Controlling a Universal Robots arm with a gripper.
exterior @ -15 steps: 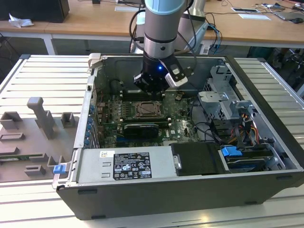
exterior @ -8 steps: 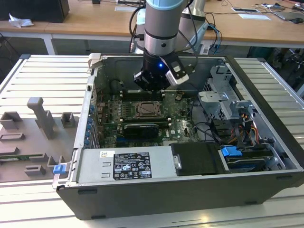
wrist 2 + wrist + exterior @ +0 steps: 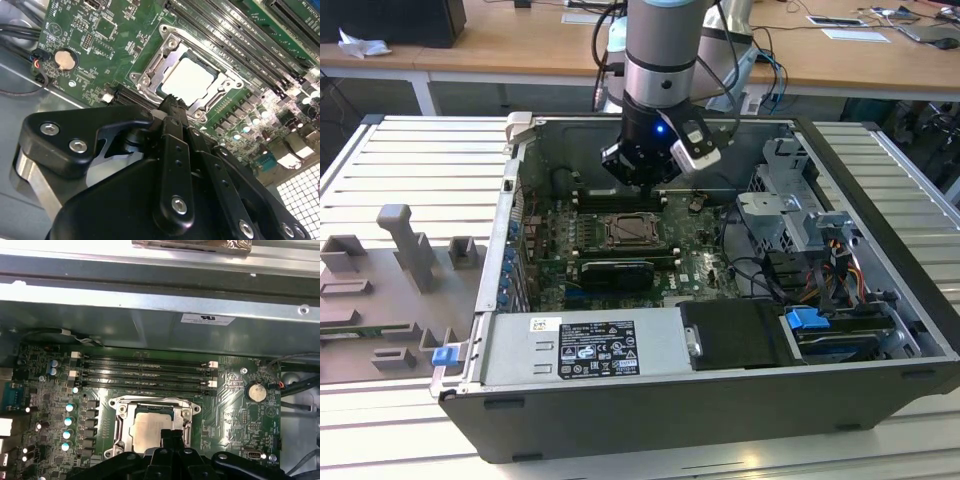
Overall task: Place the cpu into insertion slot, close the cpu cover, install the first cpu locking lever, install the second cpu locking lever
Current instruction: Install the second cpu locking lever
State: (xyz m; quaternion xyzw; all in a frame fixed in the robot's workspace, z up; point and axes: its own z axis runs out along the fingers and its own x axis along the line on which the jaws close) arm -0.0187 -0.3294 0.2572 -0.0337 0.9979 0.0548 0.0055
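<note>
Silver-grey cpu [image 3: 187, 80] sits inside the insertion slot [image 3: 154, 427] on the green motherboard [image 3: 100, 45], with the cpu cover [image 3: 150, 67] lying down around it as a frame. Gripper [image 3: 172, 102] hangs just above the socket's edge, fingers drawn narrow together, holding nothing. Memory slots [image 3: 145, 372] run close beside. Risk as I judge it: a descent slightly off line could scrape the cover or press the chip unevenly, since clearance looks tight.

The arm's fingers [image 3: 642, 182] hang just above the insertion slot [image 3: 631, 231] — inside the open computer case [image 3: 650, 410].
</note>
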